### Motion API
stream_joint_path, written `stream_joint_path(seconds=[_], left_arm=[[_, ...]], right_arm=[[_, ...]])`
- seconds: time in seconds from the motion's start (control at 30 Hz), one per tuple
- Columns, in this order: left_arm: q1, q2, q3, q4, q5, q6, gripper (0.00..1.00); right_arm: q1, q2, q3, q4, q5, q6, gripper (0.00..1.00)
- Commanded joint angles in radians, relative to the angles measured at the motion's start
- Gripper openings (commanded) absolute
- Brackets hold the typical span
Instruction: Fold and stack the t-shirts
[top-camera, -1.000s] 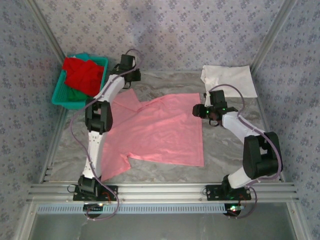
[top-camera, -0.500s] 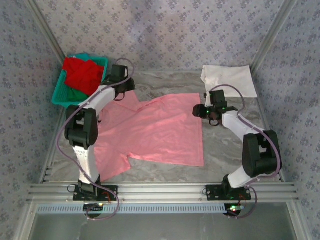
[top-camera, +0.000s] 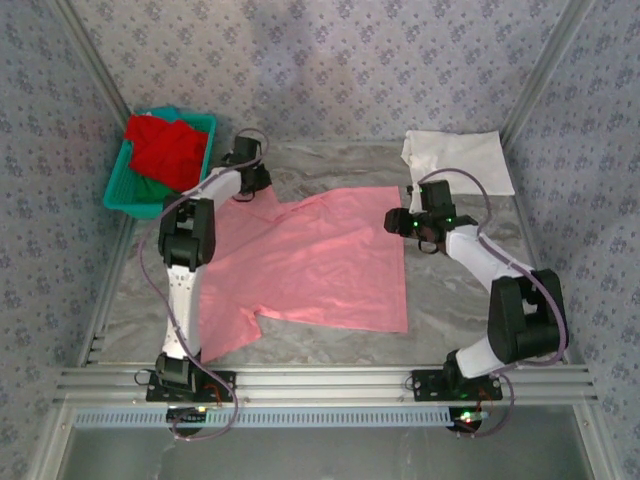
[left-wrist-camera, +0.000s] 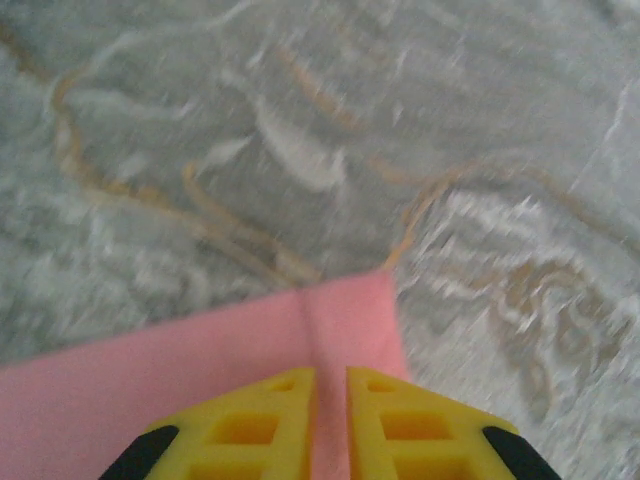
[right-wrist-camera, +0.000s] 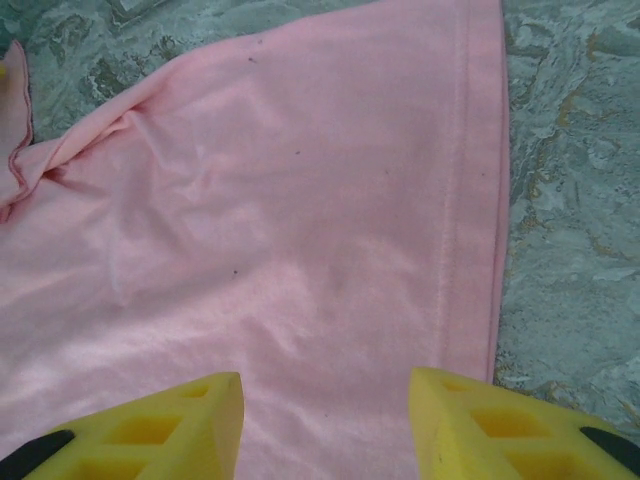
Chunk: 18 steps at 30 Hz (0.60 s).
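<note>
Pink shirt (top-camera: 310, 260) lies spread nearly flat on the marbled grey surface (top-camera: 450, 300). Its hem is toward the right arm, and its sleeves and collar are toward the left arm. One sleeve points to the far left corner and the other to the near edge.

From above, we see the left pincer (top-camera: 260, 186) low at the tip of the far sleeve. In the left wrist view its yellow fingers (left-wrist-camera: 250, 425) are almost together, with only a thin slit between them. Pink cloth runs into that slit, but the sleeve corner is not yet pinched. Past the tips, the corner of the sleeve rests on the surface. That view is somewhat blurred.

The right pincer (top-camera: 396, 221) is over the far right corner of the pink shirt, by the hem. In the right wrist view its fingers (right-wrist-camera: 150, 430) are set well apart with nothing between them. Below them is flat pink cloth, and the stitched hem runs along the right side with bare surface beyond it.

White shirt (top-camera: 460, 160) sits folded in the far right corner, apart from the pink one.

Teal basket (top-camera: 116, 185) is in the far left corner, standing on the surface. Red shirt (top-camera: 165, 148) is heaped in it, with a bit of green shirt (top-camera: 148, 190) showing under the red.
</note>
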Motion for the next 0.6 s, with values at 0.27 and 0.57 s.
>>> stream_joint_path(seconds=[0.27, 0.57], left_arm=[[-0.042, 0.278, 0.445, -0.262, 0.135, 0.021, 0.13], [-0.067, 0.455, 0.840, -0.277, 0.222, 0.039, 0.18]], right_arm=[[-0.047, -0.062, -0.064, 0.028, -0.023, 0.006, 0.48], [-0.067, -0.071, -0.067, 0.026, -0.052, 0.010, 0.48]])
